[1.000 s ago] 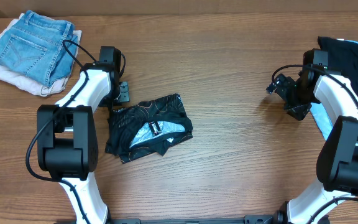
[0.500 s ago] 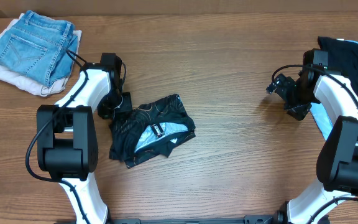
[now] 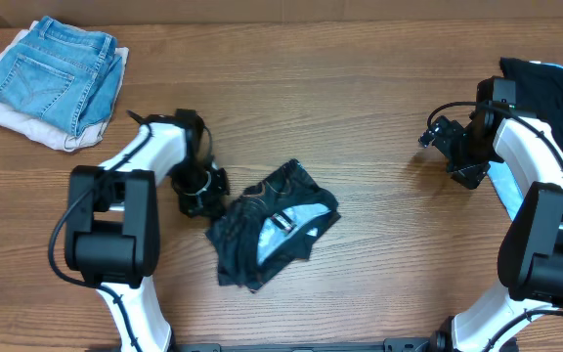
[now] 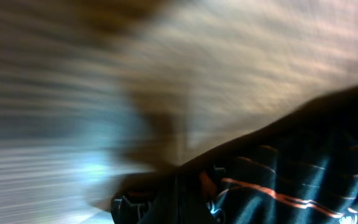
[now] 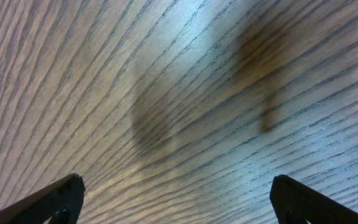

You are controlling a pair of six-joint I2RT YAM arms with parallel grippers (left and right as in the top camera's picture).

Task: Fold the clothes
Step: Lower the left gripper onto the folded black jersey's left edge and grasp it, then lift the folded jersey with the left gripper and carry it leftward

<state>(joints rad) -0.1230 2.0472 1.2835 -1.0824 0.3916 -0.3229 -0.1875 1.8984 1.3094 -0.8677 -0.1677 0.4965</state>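
The black denim garment with thin orange lines lies crumpled on the wooden table, a little left of centre. Its pale inner side and a small logo face up. My left gripper (image 3: 206,192) sits at the garment's left edge and is shut on the fabric. The blurred left wrist view shows the garment (image 4: 291,168) with its orange lines bunched at the jaws (image 4: 166,205). My right gripper (image 3: 436,133) hovers open and empty over bare wood at the right. In the right wrist view its two finger tips (image 5: 179,208) are wide apart.
Folded blue jeans (image 3: 57,66) lie on a white cloth (image 3: 13,119) at the back left corner. A plain black garment (image 3: 547,86) lies at the right edge, behind my right arm, with a light blue piece (image 3: 504,188) below it.
My left gripper has moved right and toward the front, dragging the denim garment with it. The garment has shifted right and turned. The right arm has not moved.
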